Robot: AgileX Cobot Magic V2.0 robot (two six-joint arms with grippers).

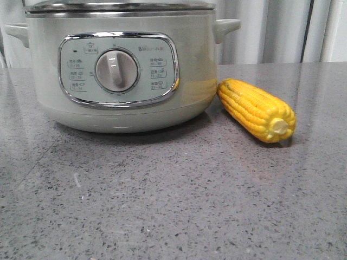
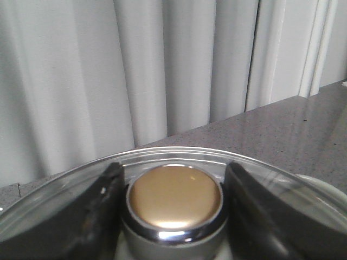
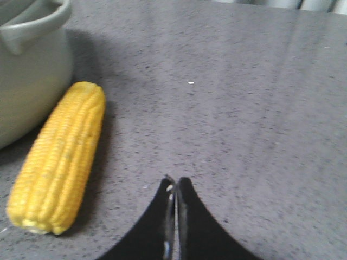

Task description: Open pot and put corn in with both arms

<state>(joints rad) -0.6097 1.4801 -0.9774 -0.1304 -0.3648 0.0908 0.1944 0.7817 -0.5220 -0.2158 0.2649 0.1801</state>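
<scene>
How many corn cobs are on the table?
1. The corn lies on the table right of the pot, close to its base. None shows elsewhere; behind the pot is hidden.

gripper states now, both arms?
Left tool: open, fingers either side of the lid knob, contact cannot be told.
Right tool: shut, empty, above the table beside the corn.

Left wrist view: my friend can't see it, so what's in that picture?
The left gripper sits open around the round gold knob of the clear glass lid with a metal rim, one dark finger on each side. Behind are a speckled grey countertop and pale grey curtains.
</scene>
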